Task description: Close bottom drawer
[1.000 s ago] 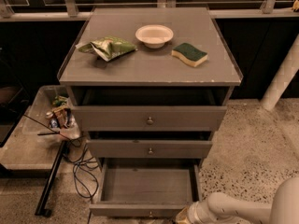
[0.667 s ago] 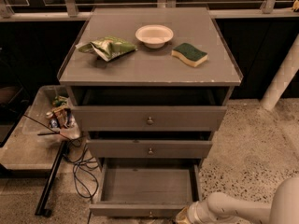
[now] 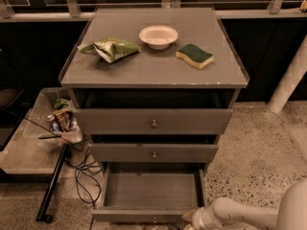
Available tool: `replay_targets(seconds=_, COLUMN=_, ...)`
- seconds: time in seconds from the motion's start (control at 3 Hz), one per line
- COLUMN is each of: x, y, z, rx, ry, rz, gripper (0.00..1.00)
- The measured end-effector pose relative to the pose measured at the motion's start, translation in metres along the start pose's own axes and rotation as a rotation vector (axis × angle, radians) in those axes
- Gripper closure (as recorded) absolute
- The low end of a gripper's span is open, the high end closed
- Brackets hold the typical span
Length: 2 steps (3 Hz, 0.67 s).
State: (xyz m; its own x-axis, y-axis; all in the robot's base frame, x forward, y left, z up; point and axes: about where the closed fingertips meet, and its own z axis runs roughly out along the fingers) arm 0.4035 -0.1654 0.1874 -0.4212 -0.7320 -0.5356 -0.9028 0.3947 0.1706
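Note:
The bottom drawer [image 3: 152, 190] of the grey cabinet is pulled far out, showing its empty inside. Its slim front panel [image 3: 139, 215] lies near the picture's lower edge, with a small knob [image 3: 154, 219]. The middle drawer [image 3: 154, 153] and the top drawer [image 3: 152, 122] stand only slightly out. My gripper [image 3: 191, 220] is at the bottom of the view, by the right end of the bottom drawer's front panel, on the end of my white arm [image 3: 240, 213].
On the cabinet top [image 3: 153, 71] lie a green chip bag [image 3: 111, 48], a white bowl [image 3: 158, 36] and a green-yellow sponge [image 3: 194, 55]. A low tray with clutter [image 3: 60, 121] and cables [image 3: 84, 169] are on the left. A white pole [image 3: 290, 78] stands on the right.

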Motion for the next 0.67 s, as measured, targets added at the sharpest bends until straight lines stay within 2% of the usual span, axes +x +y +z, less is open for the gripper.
replay_targets(seconds=0.33, x=-0.0018, y=-0.0085, z=0.0052, rx=-0.007, ry=0.005, rz=-0.020, gripper=0.00)
replay_targets(seconds=0.67, x=-0.0011, y=-0.0068, z=0.0052, rx=-0.007, ry=0.005, rz=-0.020, gripper=0.18)
